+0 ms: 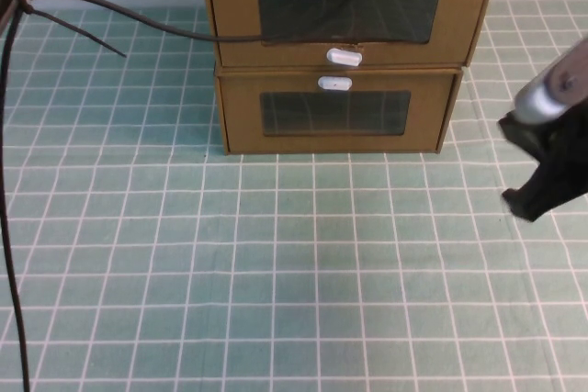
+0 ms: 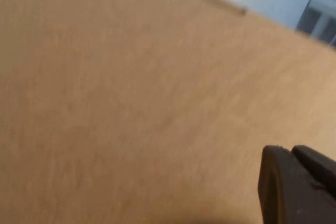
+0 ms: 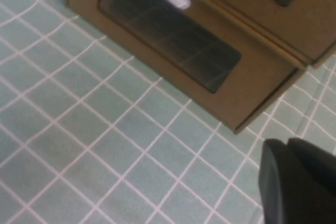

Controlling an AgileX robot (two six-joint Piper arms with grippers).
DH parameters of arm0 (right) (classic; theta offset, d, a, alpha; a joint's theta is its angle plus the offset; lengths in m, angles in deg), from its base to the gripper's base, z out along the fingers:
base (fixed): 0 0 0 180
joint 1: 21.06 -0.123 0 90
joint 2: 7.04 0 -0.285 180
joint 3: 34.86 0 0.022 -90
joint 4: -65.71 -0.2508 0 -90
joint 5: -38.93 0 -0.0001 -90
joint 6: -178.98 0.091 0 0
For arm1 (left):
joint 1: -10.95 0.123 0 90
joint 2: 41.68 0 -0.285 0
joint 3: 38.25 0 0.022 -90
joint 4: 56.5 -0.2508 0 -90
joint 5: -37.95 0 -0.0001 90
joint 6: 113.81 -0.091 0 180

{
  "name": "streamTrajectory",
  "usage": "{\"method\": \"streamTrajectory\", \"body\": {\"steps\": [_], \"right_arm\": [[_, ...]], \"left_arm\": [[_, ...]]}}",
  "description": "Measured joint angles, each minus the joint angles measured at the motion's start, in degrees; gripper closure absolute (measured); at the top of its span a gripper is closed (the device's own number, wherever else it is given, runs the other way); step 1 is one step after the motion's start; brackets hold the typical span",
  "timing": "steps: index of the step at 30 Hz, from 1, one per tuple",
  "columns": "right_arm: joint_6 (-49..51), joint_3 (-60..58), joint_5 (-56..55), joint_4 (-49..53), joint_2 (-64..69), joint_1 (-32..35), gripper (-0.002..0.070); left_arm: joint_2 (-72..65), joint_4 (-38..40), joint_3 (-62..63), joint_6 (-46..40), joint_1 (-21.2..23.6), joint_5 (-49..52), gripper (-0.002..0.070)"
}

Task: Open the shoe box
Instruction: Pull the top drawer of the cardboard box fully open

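Two brown cardboard shoe boxes stand stacked at the back of the table. The upper box and the lower box each have a dark window and a white handle, upper handle and lower handle. Both fronts look closed. My right gripper hovers above the mat to the right of the lower box, shut and holding nothing; the right wrist view shows it near the lower box's corner. My left gripper is shut, close over a plain brown cardboard surface; the high view does not show it.
A green grid mat covers the table. A black cable runs from the upper left across the upper box's front. Another cable hangs down the left edge.
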Motion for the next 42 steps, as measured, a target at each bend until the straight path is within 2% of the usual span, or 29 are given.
{"method": "streamTrajectory", "body": {"steps": [3, 6, 10, 15, 19, 23, 26, 32, 37, 42], "right_arm": [[-7.23, 0.00, 0.00, 0.34, 3.07, -2.12, 0.0689], [-13.38, 0.51, 2.84, 4.02, 5.85, -3.44, 0.0689], [-12.78, 5.12, 13.76, 13.65, 9.60, -3.69, 0.0689], [1.80, 15.50, 26.78, 35.92, 13.59, -3.69, 0.0689], [9.01, 21.95, 30.02, 51.78, 14.25, -3.69, 0.0689], [19.70, 23.23, 24.01, 57.29, 13.49, -3.69, 0.0689], [26.37, 19.46, 16.70, 61.04, 12.27, -3.69, 0.0689], [47.41, 4.97, 8.96, 91.02, 11.80, -4.57, 0.0689], [57.53, 2.86, 7.60, 97.06, 12.56, -8.51, 0.0689], [59.66, 4.18, 7.09, 97.95, 16.94, -11.52, 0.0688]], "left_arm": [[-1.03, -3.90, 0.00, 3.53, 0.00, 1.83, 0.0680], [-1.29, -4.42, 0.45, 5.51, 0.00, 1.92, 0.0680], [-1.29, -4.67, 0.45, 6.17, 0.00, 2.25, 0.0680], [-1.29, -4.67, 0.48, 6.25, 0.00, 2.90, 0.0680], [-1.29, -4.67, 0.57, 7.03, 0.00, 3.39, 0.0680], [-1.29, -4.75, 0.57, 7.44, 0.00, 3.63, 0.0680], [-1.29, -4.75, 0.71, 7.79, 0.00, 3.86, 0.0680], [-1.29, -4.88, 0.90, 8.61, 0.00, 4.58, 0.0680], [-1.29, -4.88, 0.94, 8.72, 0.00, 4.80, 0.0680], [-1.29, -4.88, 0.94, 8.85, 0.00, 4.80, 0.0680]]}}
